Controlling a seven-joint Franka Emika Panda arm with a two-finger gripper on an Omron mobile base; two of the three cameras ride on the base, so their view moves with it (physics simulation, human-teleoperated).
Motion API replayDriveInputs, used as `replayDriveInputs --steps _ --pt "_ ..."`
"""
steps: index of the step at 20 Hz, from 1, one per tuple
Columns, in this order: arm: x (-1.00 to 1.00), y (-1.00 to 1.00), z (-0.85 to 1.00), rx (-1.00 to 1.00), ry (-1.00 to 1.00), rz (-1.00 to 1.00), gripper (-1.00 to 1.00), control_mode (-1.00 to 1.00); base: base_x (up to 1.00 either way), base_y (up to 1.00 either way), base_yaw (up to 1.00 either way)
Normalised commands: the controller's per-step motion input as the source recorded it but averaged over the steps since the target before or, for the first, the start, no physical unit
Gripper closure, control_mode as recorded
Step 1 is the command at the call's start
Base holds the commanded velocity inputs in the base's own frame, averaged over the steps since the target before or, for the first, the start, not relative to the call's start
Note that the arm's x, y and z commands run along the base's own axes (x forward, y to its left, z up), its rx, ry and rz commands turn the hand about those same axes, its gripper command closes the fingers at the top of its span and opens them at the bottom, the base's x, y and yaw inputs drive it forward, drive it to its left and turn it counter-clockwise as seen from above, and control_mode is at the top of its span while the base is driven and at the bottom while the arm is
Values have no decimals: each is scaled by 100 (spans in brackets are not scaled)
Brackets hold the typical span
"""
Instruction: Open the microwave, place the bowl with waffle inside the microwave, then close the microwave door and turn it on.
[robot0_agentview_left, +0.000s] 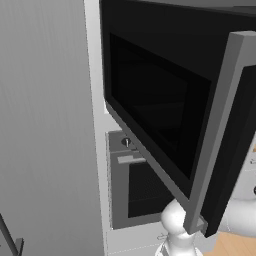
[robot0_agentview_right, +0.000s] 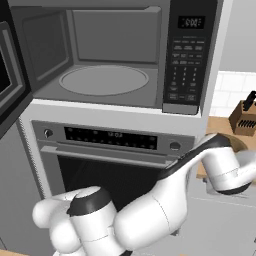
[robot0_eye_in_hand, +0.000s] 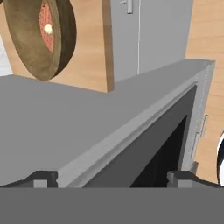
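The microwave (robot0_agentview_right: 110, 60) stands open, showing its light grey inside with a round turntable (robot0_agentview_right: 104, 80) and a keypad panel (robot0_agentview_right: 186, 60) on the right. The microwave door (robot0_agentview_left: 160, 115), a black slab with a dark window, is swung out wide, and its grey bar handle (robot0_agentview_left: 220, 130) is at the near edge. A brown bowl (robot0_eye_in_hand: 61, 48) holding a red waffle (robot0_eye_in_hand: 46, 28) lies on the wooden counter (robot0_eye_in_hand: 87, 43), at the top left of the rolled hand view. My gripper (robot0_eye_in_hand: 111, 179) is open and empty, well short of the bowl.
A silver-framed oven (robot0_agentview_right: 110, 145) with knobs and a horizontal handle sits under the microwave. A knife block (robot0_agentview_right: 244, 119) stands on the counter to the right. My white arm (robot0_agentview_right: 150, 210) bends across the oven front. A tall grey cabinet side (robot0_agentview_left: 45, 125) fills the left.
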Motion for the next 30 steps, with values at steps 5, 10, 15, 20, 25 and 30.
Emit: replayDriveInputs --steps 5,10,15,20,25,30 --pt "30 -6 -23 -7 0 -19 -100 -100 0 0 0" --pt "38 -23 -14 0 2 -16 -100 -100 0 0 0" --pt "33 -9 -1 0 10 -1 -100 -100 0 0 0" --pt "13 -38 0 0 6 8 -100 -100 0 0 0" --pt "0 -49 -7 1 0 5 -100 -100 0 0 0" --pt "5 -15 0 5 0 0 -100 -100 0 0 0"
